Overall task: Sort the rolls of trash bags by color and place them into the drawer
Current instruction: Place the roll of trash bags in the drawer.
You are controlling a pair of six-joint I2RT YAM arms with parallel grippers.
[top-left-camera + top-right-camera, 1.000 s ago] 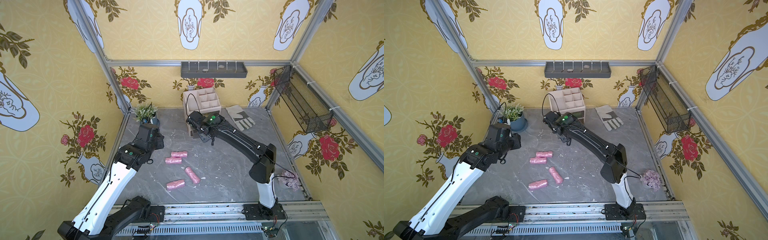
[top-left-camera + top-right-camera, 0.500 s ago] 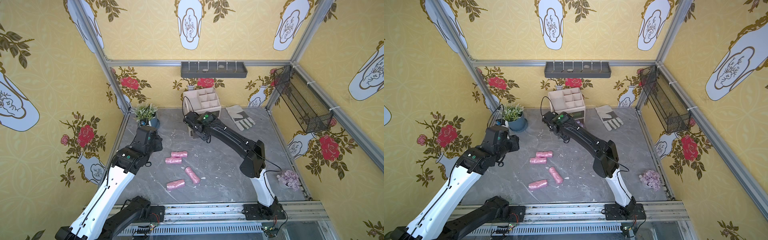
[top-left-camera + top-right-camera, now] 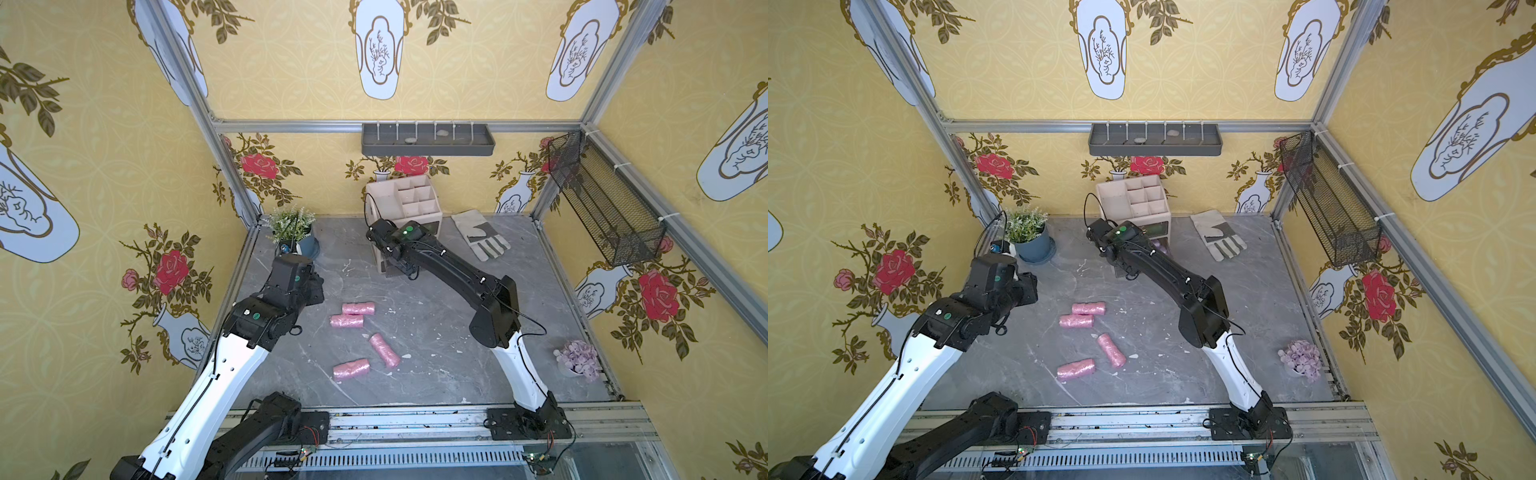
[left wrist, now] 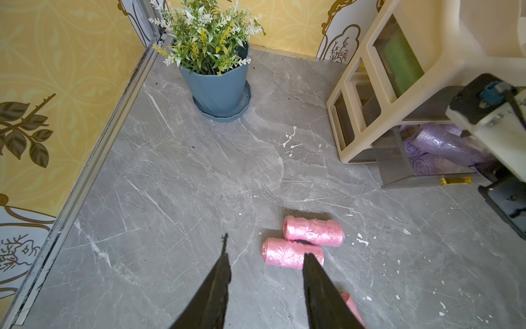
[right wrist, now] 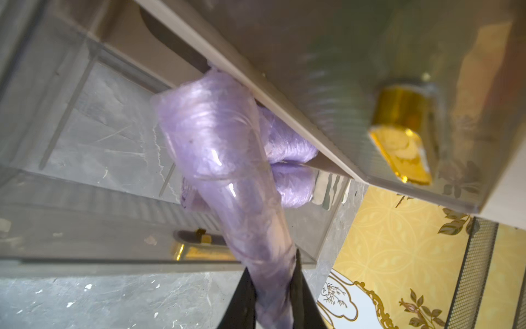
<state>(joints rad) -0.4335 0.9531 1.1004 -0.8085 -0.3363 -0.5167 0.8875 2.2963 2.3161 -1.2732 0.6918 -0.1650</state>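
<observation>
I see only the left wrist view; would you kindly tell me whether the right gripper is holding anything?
Observer: Yes, the right gripper is shut on a purple roll that reaches into the open drawer.
Operator: How many pink rolls lie outside?
Observer: Four pink rolls lie on the table, in both top views.
Operator: Is anything beside the chest?
Observer: A grey glove lies flat on its right-arm side.
</observation>
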